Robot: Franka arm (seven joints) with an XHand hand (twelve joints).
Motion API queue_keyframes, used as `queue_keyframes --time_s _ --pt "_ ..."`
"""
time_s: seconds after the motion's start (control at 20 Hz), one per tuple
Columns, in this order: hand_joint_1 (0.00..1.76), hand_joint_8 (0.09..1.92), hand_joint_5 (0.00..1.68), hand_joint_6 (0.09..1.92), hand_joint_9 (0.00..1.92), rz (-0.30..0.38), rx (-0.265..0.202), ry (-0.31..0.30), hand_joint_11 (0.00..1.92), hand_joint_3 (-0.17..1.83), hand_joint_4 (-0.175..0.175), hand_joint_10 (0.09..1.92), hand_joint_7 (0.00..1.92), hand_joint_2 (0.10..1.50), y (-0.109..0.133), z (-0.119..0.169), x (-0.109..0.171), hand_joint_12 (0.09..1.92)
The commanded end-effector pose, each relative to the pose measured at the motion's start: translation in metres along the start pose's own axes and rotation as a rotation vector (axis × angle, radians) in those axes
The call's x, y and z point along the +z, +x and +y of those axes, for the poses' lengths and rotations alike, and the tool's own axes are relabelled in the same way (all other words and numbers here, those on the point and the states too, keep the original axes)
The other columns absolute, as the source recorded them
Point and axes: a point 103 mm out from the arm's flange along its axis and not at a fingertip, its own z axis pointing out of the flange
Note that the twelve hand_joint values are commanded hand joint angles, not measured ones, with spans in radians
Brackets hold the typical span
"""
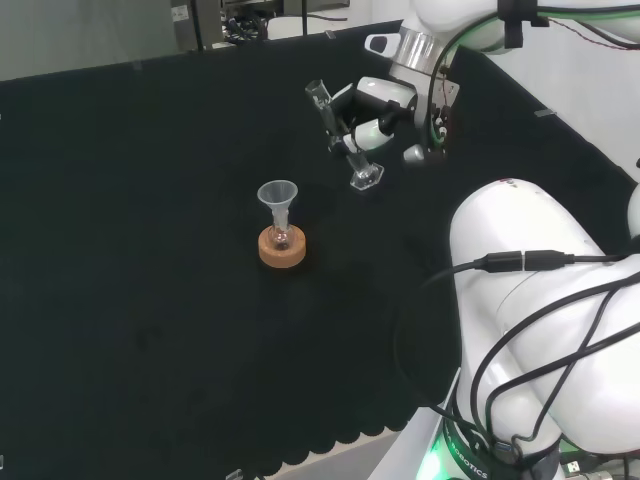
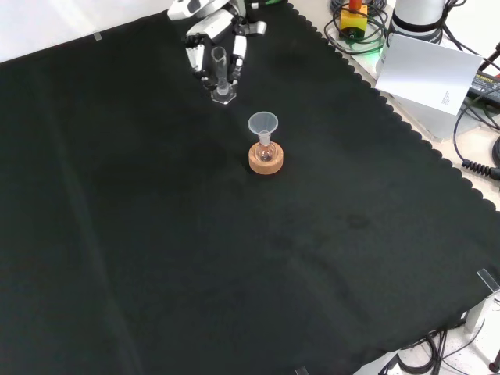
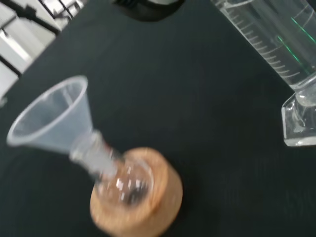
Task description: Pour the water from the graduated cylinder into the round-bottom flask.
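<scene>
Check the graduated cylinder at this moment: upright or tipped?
Tipped. In the head view the graduated cylinder leans, mouth toward the view's left, its base off the cloth, with the hand curled round it. Its water level cannot be told.

I see a black cloth [image 2: 195, 258] that covers most of the bench; its edge is cut in small scallops. Beside this edge, in the front view, a white sheet of paper [image 2: 426, 74] lies near black cables [image 2: 476, 133]. In the head view, a grey wall [image 1: 80, 30] stands behind the bench.
</scene>
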Motion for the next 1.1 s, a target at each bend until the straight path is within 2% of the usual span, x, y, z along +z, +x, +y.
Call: queue_keyframes --time_s 0.05,0.35,0.5,1.1 --pt "1.09 0.48 0.88 1.15 1.42 -0.067 0.057 0.122 1.31 0.00 -0.097 0.09 1.13 1.17 0.013 -0.035 0.011 0.79" --pt "1.09 0.47 0.88 1.15 1.42 -0.092 0.086 0.220 1.32 0.00 -0.095 0.09 1.13 1.17 0.006 -0.054 0.018 0.77" --pt "1.10 0.47 0.89 1.14 1.43 -0.127 0.099 0.286 1.33 0.00 -0.095 0.09 1.14 1.17 0.005 -0.058 0.015 0.77" --pt "1.10 0.46 0.89 1.13 1.44 -0.247 0.114 0.472 1.34 0.00 -0.096 0.09 1.16 1.17 0.025 -0.053 0.010 0.76"
